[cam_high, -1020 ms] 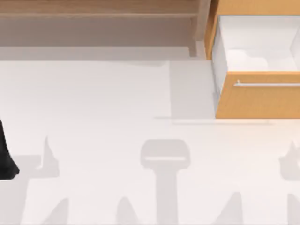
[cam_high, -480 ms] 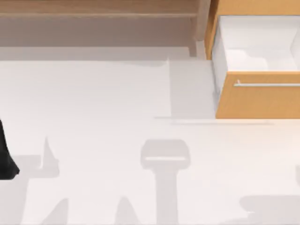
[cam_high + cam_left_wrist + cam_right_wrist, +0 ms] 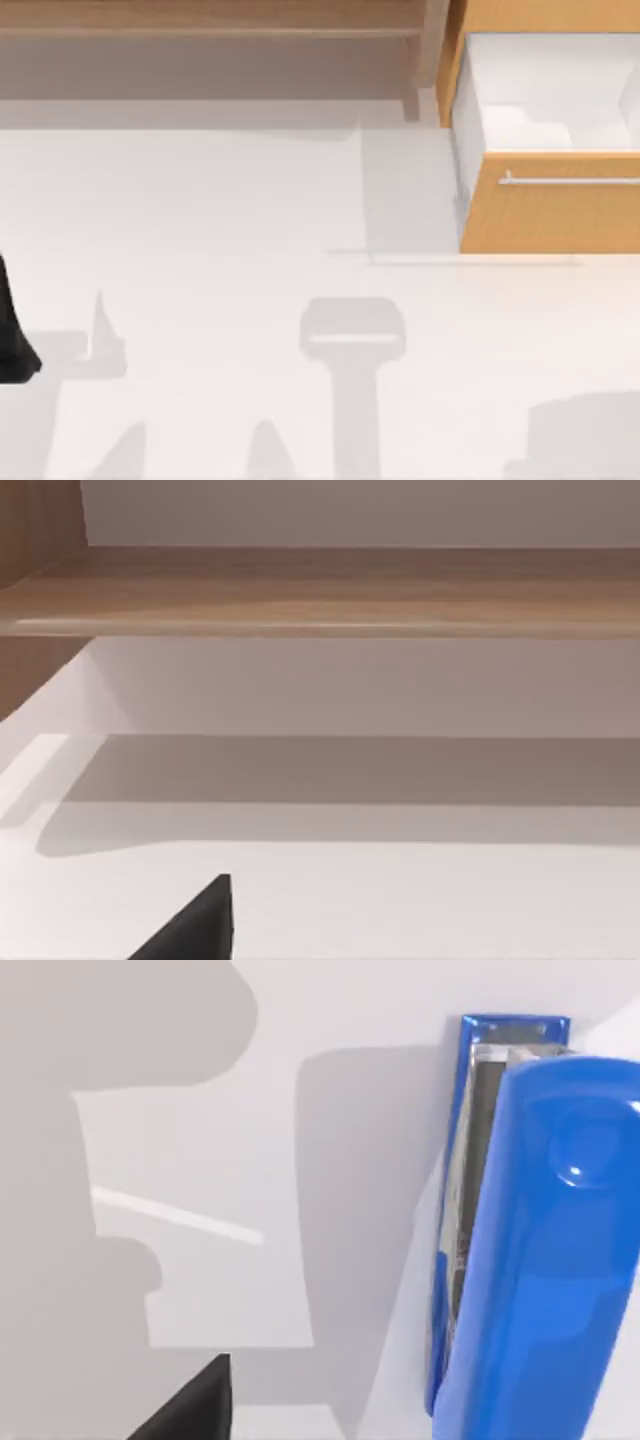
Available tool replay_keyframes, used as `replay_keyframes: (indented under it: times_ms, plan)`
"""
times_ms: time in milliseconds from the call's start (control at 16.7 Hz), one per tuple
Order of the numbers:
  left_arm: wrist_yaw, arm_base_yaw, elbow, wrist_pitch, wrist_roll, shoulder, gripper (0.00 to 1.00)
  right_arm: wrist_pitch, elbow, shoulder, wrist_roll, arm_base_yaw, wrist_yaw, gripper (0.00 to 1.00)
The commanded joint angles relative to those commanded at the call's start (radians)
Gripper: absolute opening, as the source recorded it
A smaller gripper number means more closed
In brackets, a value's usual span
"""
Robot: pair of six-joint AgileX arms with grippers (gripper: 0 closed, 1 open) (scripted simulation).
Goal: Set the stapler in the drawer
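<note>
Looking down on the stapler [image 3: 540,1250], stiff, glossy, likely slippery, I'd pinch its long sides; gripper opening I can't tell.

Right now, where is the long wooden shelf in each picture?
Top view: the shelf runs along the top edge, left of the drawer.
Left wrist view: the shelf spans the scene beyond the white table.
Right wrist view: this one faces the blue stapler lying on the table.
Shared landmark: the white table.
</note>
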State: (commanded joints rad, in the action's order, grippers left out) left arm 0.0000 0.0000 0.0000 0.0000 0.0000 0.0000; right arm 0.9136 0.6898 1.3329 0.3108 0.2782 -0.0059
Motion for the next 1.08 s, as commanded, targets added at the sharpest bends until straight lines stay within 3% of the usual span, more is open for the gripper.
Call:
replay_keyframes:
  times_ms: [420, 780, 1080]
  plan:
    - [0.0, 0.0, 0.0, 0.0, 0.0, 0.0, 1.0, -0.017, -0.012, 0.009, -0.002, -0.003, 0.0, 1.0]
    - [0.0, 0.0, 0.0, 0.0, 0.0, 0.0, 1.0, -0.226, -0.11, 0.112, -0.005, -0.003, 0.0, 1.0]
    - [0.0, 0.0, 0.0, 0.0, 0.0, 0.0, 1.0, -0.254, -0.126, 0.132, -0.005, -0.003, 0.0, 1.0]
